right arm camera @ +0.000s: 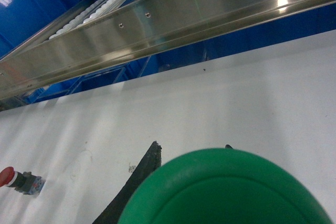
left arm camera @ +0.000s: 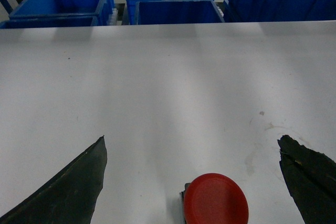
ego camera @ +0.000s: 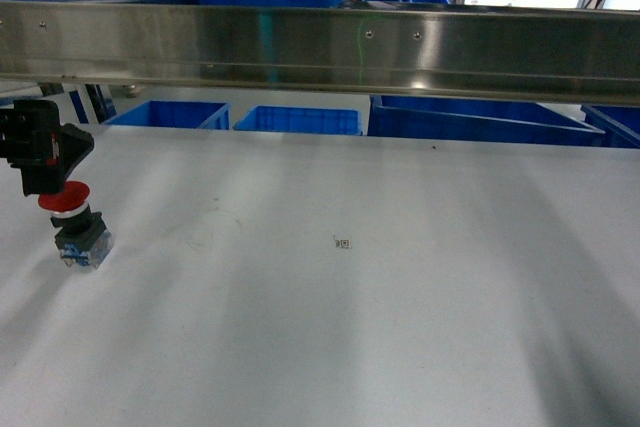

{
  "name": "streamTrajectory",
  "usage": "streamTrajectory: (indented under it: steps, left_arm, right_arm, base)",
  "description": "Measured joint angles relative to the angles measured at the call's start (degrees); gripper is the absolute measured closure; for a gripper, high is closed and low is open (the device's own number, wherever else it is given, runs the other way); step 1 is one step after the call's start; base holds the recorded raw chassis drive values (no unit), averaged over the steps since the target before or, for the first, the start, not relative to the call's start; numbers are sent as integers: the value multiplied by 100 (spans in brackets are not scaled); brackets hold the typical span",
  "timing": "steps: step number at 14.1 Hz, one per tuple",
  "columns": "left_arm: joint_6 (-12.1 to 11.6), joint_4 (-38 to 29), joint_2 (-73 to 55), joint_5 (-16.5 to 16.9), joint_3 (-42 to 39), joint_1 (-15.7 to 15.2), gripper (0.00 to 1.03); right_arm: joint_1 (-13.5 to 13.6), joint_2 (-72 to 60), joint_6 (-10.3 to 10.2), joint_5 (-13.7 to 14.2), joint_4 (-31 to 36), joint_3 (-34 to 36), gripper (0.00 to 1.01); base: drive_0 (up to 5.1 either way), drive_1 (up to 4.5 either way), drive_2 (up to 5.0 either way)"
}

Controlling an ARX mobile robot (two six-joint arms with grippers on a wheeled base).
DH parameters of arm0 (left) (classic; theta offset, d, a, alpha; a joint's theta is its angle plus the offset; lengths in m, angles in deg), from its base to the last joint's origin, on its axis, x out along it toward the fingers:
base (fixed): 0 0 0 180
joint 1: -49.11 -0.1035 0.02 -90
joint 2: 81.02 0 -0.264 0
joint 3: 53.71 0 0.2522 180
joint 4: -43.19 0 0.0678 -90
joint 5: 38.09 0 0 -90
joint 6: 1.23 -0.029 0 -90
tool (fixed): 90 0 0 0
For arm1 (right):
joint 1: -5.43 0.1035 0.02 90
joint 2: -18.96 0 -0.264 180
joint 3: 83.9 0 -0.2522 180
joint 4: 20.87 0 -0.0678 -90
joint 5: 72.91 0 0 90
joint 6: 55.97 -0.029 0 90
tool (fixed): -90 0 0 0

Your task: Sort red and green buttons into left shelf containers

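Mid-sort. Left pincer spread open over red button upright on white desk, far left of head view. Green button apparently gripped by right pincer. Blue bins beyond desk's far edge. Next: close on red cap, lift.

An industrial warehouse or factory sorting station: a wide white worktable, a stainless steel rail overhead, and blue plastic bins lined along the far side.

red button: bottom edge of the left wrist view cuts off its body.
green button: fills lower frame, blurred, body hidden.
right gripper: jaws mostly covered.
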Motion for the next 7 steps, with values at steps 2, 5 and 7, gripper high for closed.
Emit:
streamTrajectory:
  steps: [2, 5, 7]
  left_arm:
    - [-116, -44, -234, 92, 9, -2, 5]
    - [-317, -393, -831, -20, 9, -39, 5]
    - [-400, -555, -1156, -70, 28, -44, 5]
  right_arm:
    - [0, 0, -2, 0, 0, 0, 74]
    - [0, 0, -17, 0, 0, 0, 74]
    - [0, 0, -17, 0, -2, 0, 74]
  base:
    - [0, 0, 0]
    - [0, 0, 0]
    - [0, 0, 0]
